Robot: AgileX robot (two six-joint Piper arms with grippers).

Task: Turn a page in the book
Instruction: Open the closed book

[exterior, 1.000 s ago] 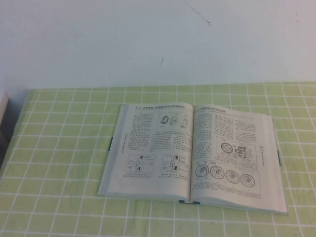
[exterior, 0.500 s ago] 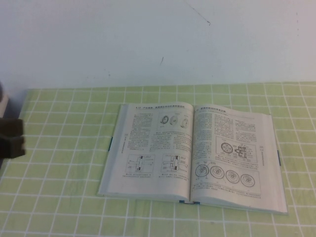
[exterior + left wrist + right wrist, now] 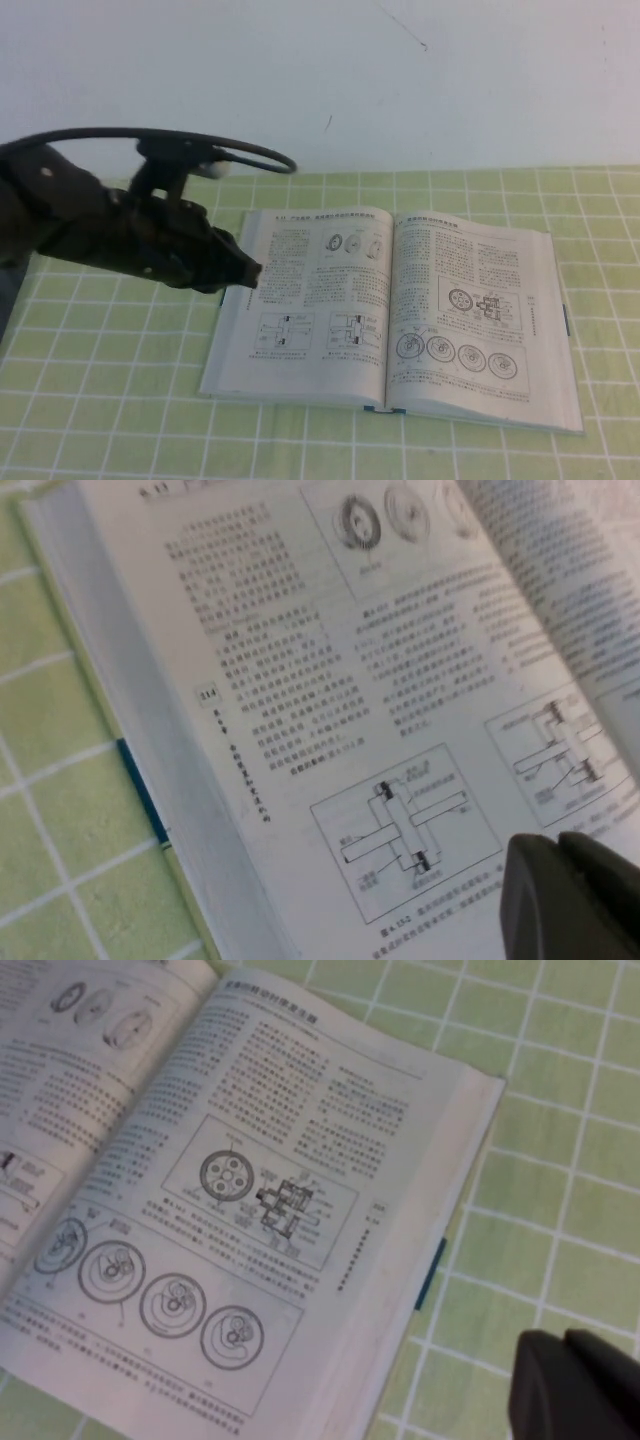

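Thin white paper page (image 3: 480, 310) with four round diagrams lies flat, right side of open greyish-white textbook (image 3: 300, 300) on green checked tablecloth (image 3: 120, 400). Light, floppy, tearable; lift at outer free edge. Left gripper (image 3: 250, 272) over book's left edge, tips together, empty. Right gripper (image 3: 575, 1385) shut, empty, beside book's right edge.

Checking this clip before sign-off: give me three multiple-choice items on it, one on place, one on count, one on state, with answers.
1. Where is the left gripper?
A. at the book's left page edge
B. over the right page
C. off the table
2. How many round diagrams sit in a row low on the page?
A. two
B. four
C. six
3. How does the book lie?
A. shut
B. standing upright
C. open flat

A: its tip hovers over the left edge. B: four circles show. C: both pages face up. The right gripper, shut, hangs beside the book's right edge.
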